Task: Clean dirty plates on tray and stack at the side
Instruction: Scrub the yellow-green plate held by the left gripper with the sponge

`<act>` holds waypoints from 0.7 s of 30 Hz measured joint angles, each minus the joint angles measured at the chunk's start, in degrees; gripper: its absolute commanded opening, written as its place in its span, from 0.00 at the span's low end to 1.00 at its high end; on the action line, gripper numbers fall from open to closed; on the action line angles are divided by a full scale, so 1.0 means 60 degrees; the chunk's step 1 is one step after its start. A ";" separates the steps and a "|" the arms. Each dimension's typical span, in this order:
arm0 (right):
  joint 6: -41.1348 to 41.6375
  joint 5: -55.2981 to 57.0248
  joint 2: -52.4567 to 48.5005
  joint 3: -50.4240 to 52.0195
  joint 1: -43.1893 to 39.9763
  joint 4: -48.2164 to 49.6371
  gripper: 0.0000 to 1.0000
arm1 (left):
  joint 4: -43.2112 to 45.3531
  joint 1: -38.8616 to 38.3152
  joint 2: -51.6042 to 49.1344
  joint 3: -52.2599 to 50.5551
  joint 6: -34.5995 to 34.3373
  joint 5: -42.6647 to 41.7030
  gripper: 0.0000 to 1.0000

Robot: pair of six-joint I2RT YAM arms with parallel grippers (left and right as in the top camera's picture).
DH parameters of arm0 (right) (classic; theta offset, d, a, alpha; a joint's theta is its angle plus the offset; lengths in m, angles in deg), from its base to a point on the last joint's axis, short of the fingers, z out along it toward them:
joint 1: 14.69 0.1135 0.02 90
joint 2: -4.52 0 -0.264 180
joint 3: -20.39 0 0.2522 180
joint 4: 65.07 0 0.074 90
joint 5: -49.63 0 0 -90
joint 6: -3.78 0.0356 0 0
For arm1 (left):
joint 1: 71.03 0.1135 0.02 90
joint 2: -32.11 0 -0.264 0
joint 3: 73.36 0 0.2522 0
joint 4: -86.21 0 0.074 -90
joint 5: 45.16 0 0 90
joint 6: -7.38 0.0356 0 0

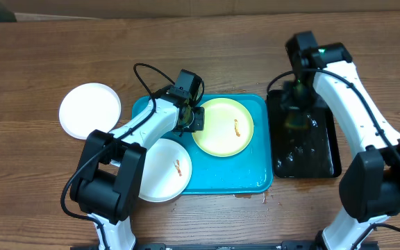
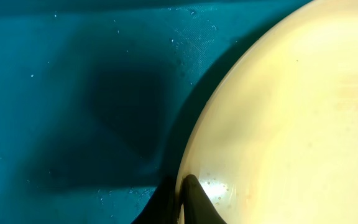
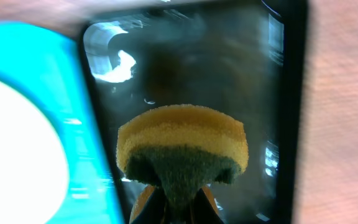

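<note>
A pale yellow-green plate with an orange-brown smear lies on the turquoise tray. My left gripper is shut on this plate's left rim; the left wrist view shows the fingers pinching the rim of the plate over the tray. A white plate with a smear lies at the tray's front left, overhanging its rim. A clean white plate sits on the table at the left. My right gripper is shut on a yellow-and-green sponge above the black tray.
The black tray holds shallow water and stands right of the turquoise tray. The wooden table lies around both trays. A black cable loops over the left arm.
</note>
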 measured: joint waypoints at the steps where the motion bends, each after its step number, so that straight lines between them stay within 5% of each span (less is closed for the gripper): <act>1: -0.0025 -0.0229 0.0000 -0.0109 0.0164 0.0168 0.04 | 0.0000 0.0000 0.0000 0.0000 0.0000 -0.0004 0.07; 12: -0.0062 0.0208 -0.0004 -0.0066 0.3078 0.2011 0.04 | 0.0000 0.0000 0.0000 0.0000 0.0000 -0.0004 0.08; 21: -0.0058 0.1286 -0.0004 0.0980 0.3763 0.2958 0.04 | 0.0000 0.0000 0.0000 0.0000 0.0000 -0.0004 0.08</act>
